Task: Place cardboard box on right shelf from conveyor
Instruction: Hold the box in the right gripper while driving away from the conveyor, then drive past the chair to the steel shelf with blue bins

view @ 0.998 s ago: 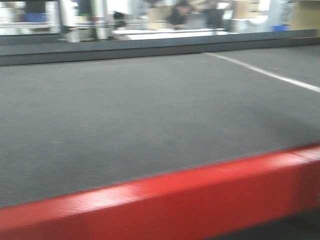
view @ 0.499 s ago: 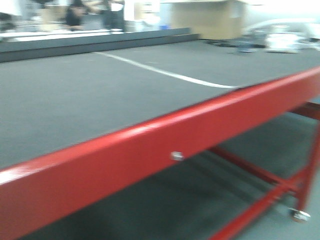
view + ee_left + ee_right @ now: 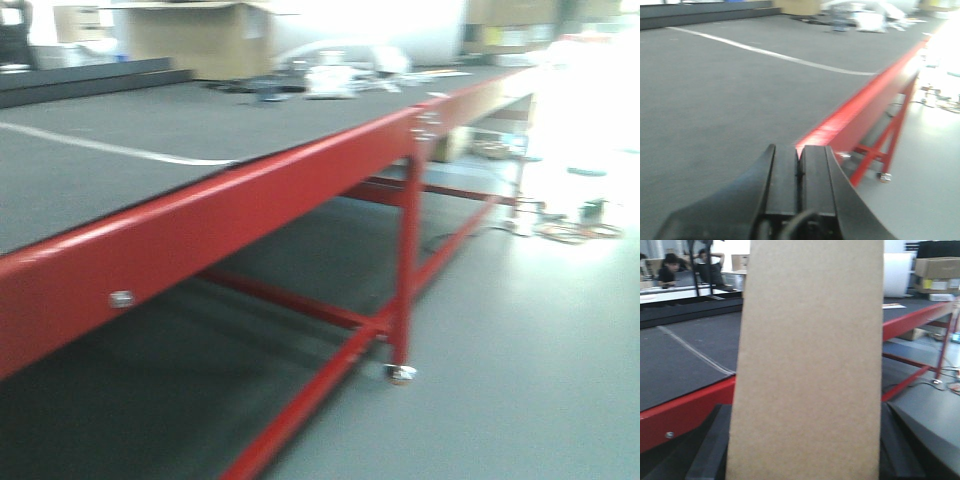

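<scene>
The right pincer (image 3: 805,450) is closed on the cardboard box (image 3: 810,350), held upright near the conveyor (image 3: 685,360); the left pincer (image 3: 798,152) is shut, empty. The box could be shaken loose if swung hard.

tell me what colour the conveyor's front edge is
The conveyor edge is red, clearest in the exterior front-facing view.

Left gripper (image 3: 799,159) jaws pressed together, over conveyor (image 3: 715,100) belt, white line (image 3: 771,54), red edge (image 3: 860,112)
</scene>
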